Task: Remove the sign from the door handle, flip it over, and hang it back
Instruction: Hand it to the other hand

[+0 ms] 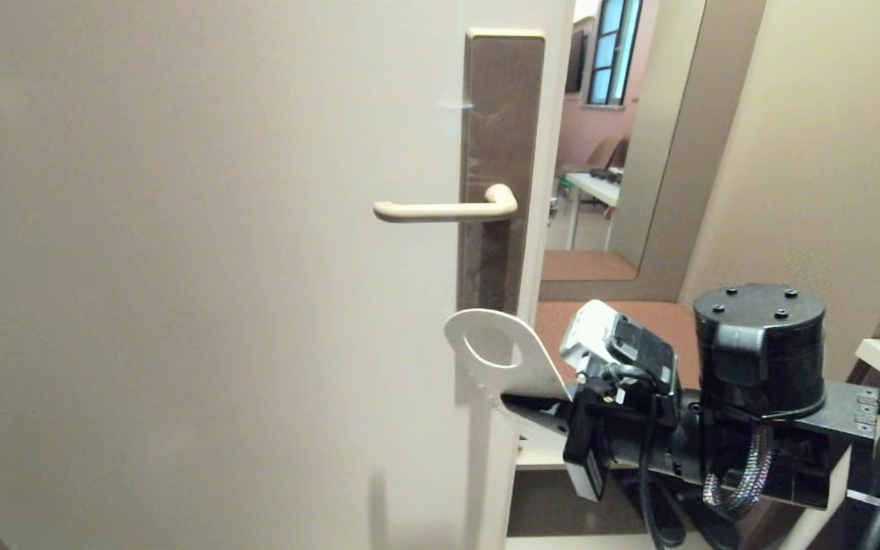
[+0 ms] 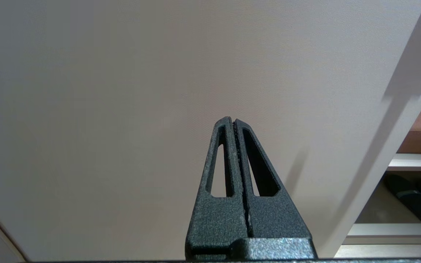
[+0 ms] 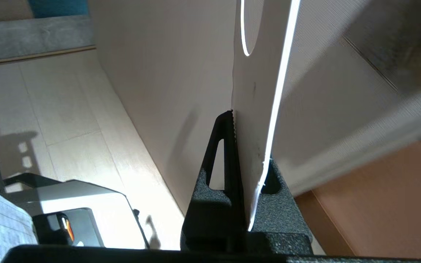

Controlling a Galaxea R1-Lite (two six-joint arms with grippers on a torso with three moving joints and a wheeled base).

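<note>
Looking at a cream door [image 1: 180, 267] filling the left and middle of the head view, with the door handle [image 1: 446, 209] sitting bare a bit right of centre, poking leftward off a tall brown plate [image 1: 503, 114]

Right tool [image 1: 535, 405] reaching in from the lower right of the head view, pinching the sign [image 1: 497, 359] tight by its solid end. Sign showing its white side, tilting up and to the left, oval hole at the upper end, floating below the handle and well clear of it, not hanging on anything. Sitting right in front of the door's edge, just under the bottom of the plate. Can't read any lettering on it from here

In the right wrist view, seeing the sign [image 3: 258, 109] nearly edge-on, clamped between the black fingers [image 3: 225, 153], with the hole's rim peeking in at the top of the frame. Pale floor tiles [image 3: 49, 109] showing on the left of that frame

Left tool [image 2: 234, 122] only showing in its own wrist view, pressed together with nothing in it, pointing at the plain door face. Some dark shoes [image 2: 415, 201] sitting on a shelf at the lower right of that frame

Also catching a tall mirror [image 1: 623, 137] leaning on the wall at the upper right of the head view
</note>
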